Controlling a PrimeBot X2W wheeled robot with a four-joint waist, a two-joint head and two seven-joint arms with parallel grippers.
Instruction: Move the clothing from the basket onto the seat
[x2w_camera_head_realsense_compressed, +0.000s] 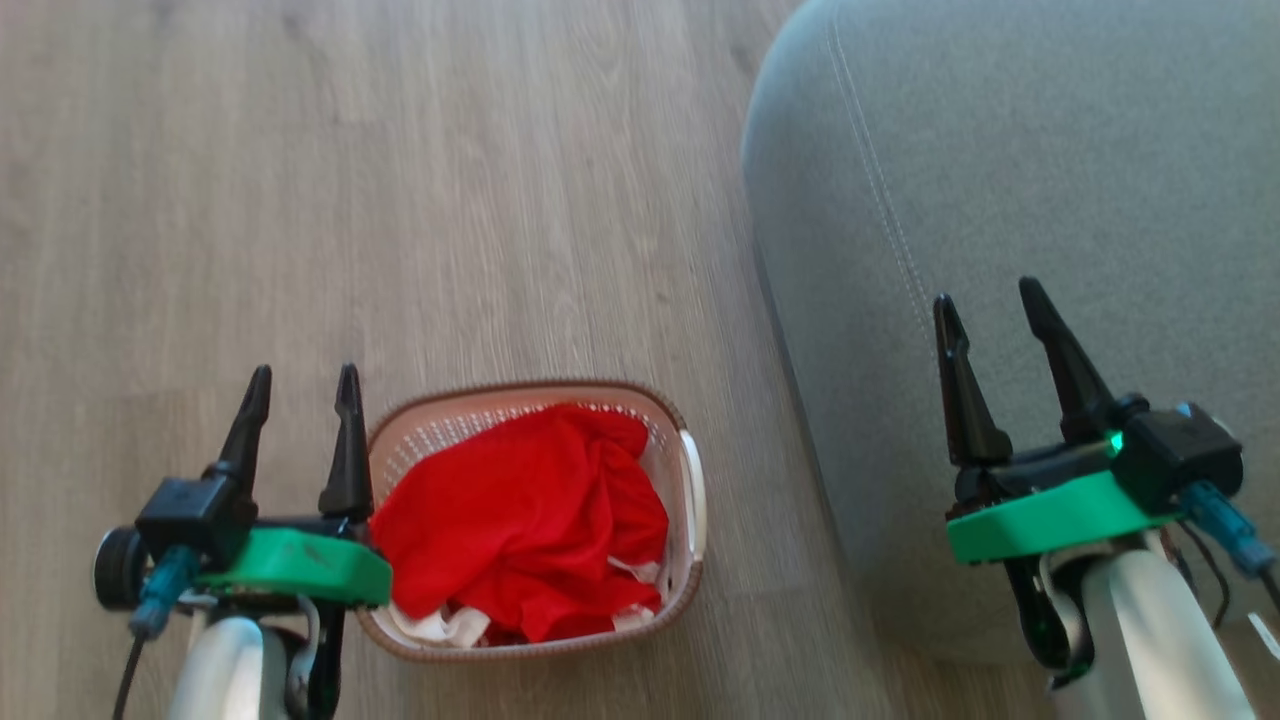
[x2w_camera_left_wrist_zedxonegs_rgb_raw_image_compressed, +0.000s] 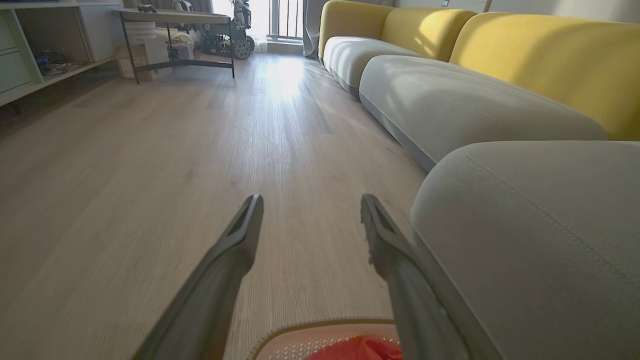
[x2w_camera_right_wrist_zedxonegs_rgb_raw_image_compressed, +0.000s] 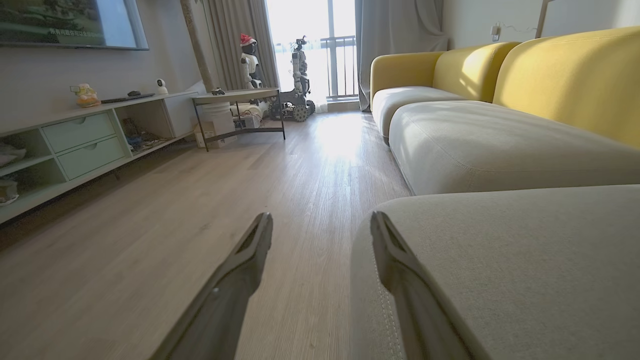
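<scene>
Left gripper (x2w_camera_head_realsense_compressed: 305, 375): two long dark fingers spread wide, nothing btwn them. In the head view it sits at the basket's left rim. Its wrist view has it pointing out along the floor, not down into the load.
Right gripper (x2w_camera_head_realsense_compressed: 987, 292): fingers likewise spread and empty, over the near left edge of the seat.
Clothing (x2w_camera_head_realsense_compressed: 520, 510): heap of bright red soft fabric w/ white bits poking out at the near edge. All of it lies inside the basket, piled about to the rim. Can't tell if it's one garment or more.
Basket (x2w_camera_head_realsense_compressed: 450, 415): small rectangular cream plastic tub w/ perforated sides, brown woven-look rim and a white side handle. It stands on the pale wood-plank floor (x2w_camera_head_realsense_compressed: 400, 200), just beside the seat but apart from it.
Seat (x2w_camera_head_realsense_compressed: 1050, 150): large grey-green fabric sofa cushion, rounded edge, line of pale double stitching. No garment on the part in view.
Done so far: nothing moved, by the look of it.
To do: prob. everything. Reach into the basket, grab the fabric, lift it clear, carry it across and drop it on the seat. Repeat if any is left.
</scene>
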